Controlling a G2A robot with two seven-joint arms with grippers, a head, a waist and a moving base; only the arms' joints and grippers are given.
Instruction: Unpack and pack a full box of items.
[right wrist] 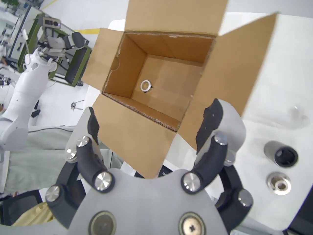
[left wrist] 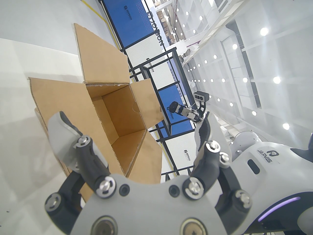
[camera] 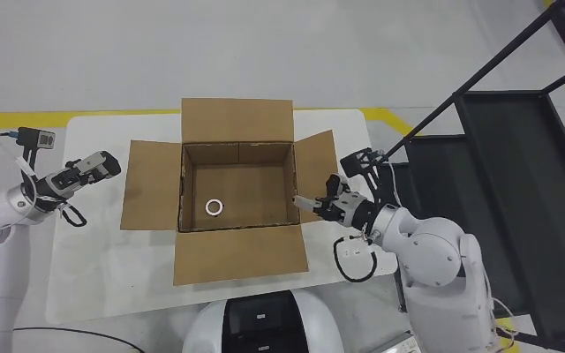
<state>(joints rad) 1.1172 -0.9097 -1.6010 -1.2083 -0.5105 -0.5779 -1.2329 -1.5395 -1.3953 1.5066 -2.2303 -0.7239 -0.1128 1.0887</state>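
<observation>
Table [camera: 97, 265] top, white, lies under both arms and carries the cardboard box [camera: 238, 119] [left wrist: 97, 57] [right wrist: 176, 5], which stands between the two sets of jaws with all four flaps folded outward and its mouth open upward. The left gripper [camera: 99, 165] [left wrist: 134, 123] hangs off the outer edge of the box's left flap, apart from the cardboard, above the table's left margin; its jaws are spread wide with nothing between them, and they face the box's open corner. The right gripper [camera: 313, 203] [right wrist: 153, 111] sits over the box's right flap, its tips at the rim of the opening; its jaws are likewise spread and empty, and they point mostly sideways, toward the box's opening. On the box floor, ahead of and below the right jaws and well apart from the left ones, lies a white ring [camera: 214, 207] [right wrist: 146, 85], flat and away from the walls. Beside the right jaws, outside the box on the white surface, rest a short metal cylinder [right wrist: 281, 154] with a dark bore and, just beside it, a flanged metal nut [right wrist: 278, 183].
</observation>
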